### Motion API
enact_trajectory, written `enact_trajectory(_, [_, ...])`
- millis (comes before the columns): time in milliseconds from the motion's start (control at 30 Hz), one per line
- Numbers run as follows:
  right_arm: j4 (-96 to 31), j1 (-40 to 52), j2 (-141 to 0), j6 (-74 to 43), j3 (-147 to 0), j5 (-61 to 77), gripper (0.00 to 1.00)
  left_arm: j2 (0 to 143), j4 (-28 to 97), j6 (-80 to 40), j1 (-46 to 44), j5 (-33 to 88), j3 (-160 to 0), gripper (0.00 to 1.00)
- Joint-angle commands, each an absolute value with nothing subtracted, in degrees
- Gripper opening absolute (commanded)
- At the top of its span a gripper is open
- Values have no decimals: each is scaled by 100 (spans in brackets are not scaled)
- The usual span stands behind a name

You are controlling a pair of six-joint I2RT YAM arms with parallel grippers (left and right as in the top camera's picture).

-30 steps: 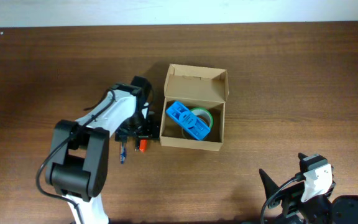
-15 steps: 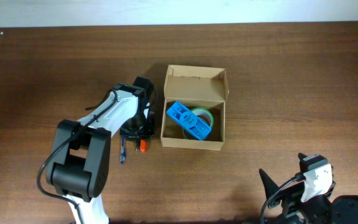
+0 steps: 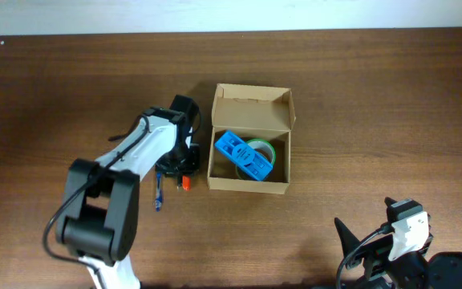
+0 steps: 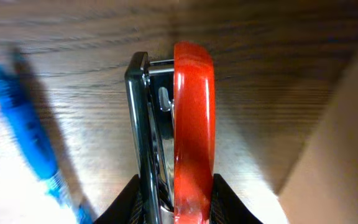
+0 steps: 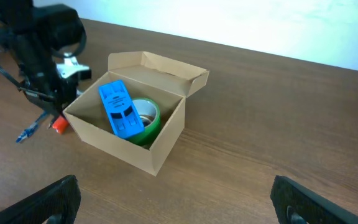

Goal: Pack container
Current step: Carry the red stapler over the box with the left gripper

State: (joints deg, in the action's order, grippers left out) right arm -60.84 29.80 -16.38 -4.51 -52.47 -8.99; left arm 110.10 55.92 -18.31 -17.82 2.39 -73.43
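Note:
The container (image 3: 251,187) is an open tan cardboard box at mid-table, flap lid standing at its far side. Inside lie a blue plastic case (image 3: 243,153) and a green tape roll (image 3: 261,149). My left gripper (image 3: 179,172) is just left of the box, shut on a red and metal stapler (image 4: 191,124) that lies between its fingers, down at the table. The box wall (image 4: 340,137) stands close to the stapler's right. My right gripper (image 5: 176,199) is open and holds nothing, high at the front right, well away from the box (image 5: 132,152).
A blue pen (image 3: 158,195) lies on the wood just left of the stapler, and shows too in the left wrist view (image 4: 27,124). The left arm (image 5: 45,43) reaches over from the box's left. Brown tabletop runs all round.
The left gripper's jaws have closed from wide open onto the stapler, which shifted slightly toward the far side. The right arm has not moved.

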Motion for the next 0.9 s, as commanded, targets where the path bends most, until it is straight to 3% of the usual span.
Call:
enact_trajectory(0, [-6066, 2950, -1621, -497, -5238, -972, 99, 10191, 5572, -2034, -1785, 119, -7496, 14])
enact_trajectory(467, [-6064, 2950, -1621, -497, -5238, -972, 99, 9491, 5524, -2689, -2740, 209, -8267, 11])
enact_trajectory(867, [-6066, 2950, -1621, -497, -5238, -969, 99, 10221, 4263, -3734, -3605, 521, -8364, 9])
